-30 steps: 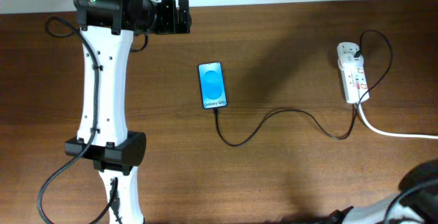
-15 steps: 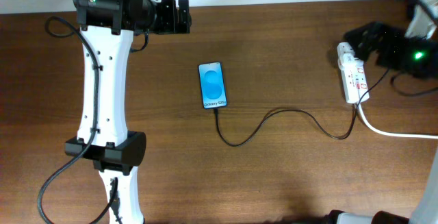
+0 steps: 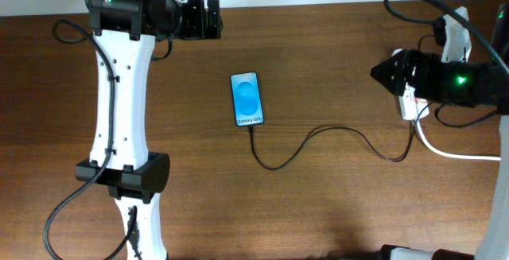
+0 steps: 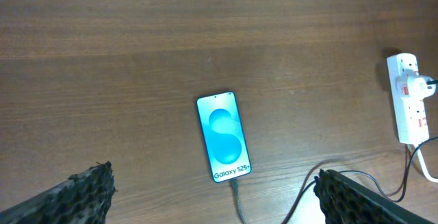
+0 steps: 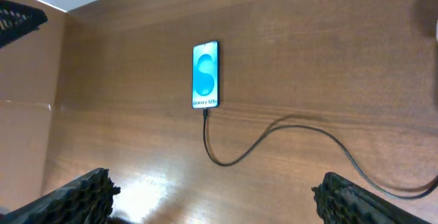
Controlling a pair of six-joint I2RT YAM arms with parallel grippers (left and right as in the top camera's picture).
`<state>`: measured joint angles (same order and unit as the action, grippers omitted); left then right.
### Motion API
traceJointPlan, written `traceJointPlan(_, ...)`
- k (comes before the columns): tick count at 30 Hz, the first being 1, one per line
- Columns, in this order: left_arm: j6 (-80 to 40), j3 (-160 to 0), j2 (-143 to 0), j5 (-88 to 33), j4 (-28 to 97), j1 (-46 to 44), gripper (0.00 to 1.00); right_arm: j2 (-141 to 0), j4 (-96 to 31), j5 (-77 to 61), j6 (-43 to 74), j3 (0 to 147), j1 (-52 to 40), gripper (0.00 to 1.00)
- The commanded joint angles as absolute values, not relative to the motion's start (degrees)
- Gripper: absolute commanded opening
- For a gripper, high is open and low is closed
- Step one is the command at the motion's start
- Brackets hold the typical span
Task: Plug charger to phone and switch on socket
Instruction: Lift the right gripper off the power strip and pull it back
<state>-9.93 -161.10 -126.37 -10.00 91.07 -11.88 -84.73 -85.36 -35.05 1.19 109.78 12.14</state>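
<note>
Black cable [image 3: 318, 133] ran from the phone [image 3: 247, 98], mid-bench, to the power strip [image 4: 409, 107] by the right edge; plugging appeared done, switching not yet. Over the strip hung the right gripper [image 3: 382, 73]; the left gripper [image 3: 213, 20] sat near the far edge. Both were spread wide and empty.

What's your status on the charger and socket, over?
Both open: left gripper away from the phone, right gripper over the socket. Tip of charger at phone's bottom edge, looks plugged. Switch state unreadable. No obstruction seen.
</note>
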Motion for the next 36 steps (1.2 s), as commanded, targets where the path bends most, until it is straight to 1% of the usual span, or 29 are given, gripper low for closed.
traceJointPlan(1,-9.4,-161.0,-127.2,-9.6,91.0,-11.8,0.99,-84.2,-87.0,-33.0,0.2,110.4,11.6,0.99)
traceJointPlan(5,-9.4,-161.0,-127.2,-9.6,91.0,-11.8,0.99,-83.2,-87.2,-25.0,0.2,110.4,8.3,0.98)
traceJointPlan(12,-9.4,-161.0,-127.2,-9.6,91.0,-11.8,0.99,-76.6,-79.8,-11.6,0.2,110.4,-3.8,0.98)
traceJointPlan(16,-9.4,-161.0,-127.2,-9.6,91.0,-11.8,0.99,-73.0,-77.3,-11.5,0.2,110.3,-4.2,0.98)
traceJointPlan(19,-9.4,-161.0,-127.2,-9.6,91.0,-11.8,0.99,-69.3,-71.7,-11.2,0.2,107.5,-4.1,0.98)
traceJointPlan(22,-9.4,-161.0,-127.2,-9.6,91.0,-11.8,0.99,-63.8,-63.6,-10.4,0.2,99.2,-4.1,0.98)
traceJointPlan(24,-9.4,-161.0,-127.2,-9.6,91.0,-11.8,0.99,-57.4,-52.4,-10.5,0.2,89.0,-4.1,0.98)
traceJointPlan(28,-9.4,-161.0,-127.2,-9.6,91.0,-11.8,0.99,-45.6,-41.3,-10.4,0.2,72.9,-4.1,0.98)
traceJointPlan(33,-9.4,-161.0,-127.2,-9.6,91.0,-11.8,0.99,-32.0,-39.5,-10.4,0.2,60.7,-4.1,0.98)
traceJointPlan(36,-9.4,-161.0,-127.2,-9.6,91.0,-11.8,0.99,-26.6,-36.9,-8.5,0.2,56.2,-4.0,0.98)
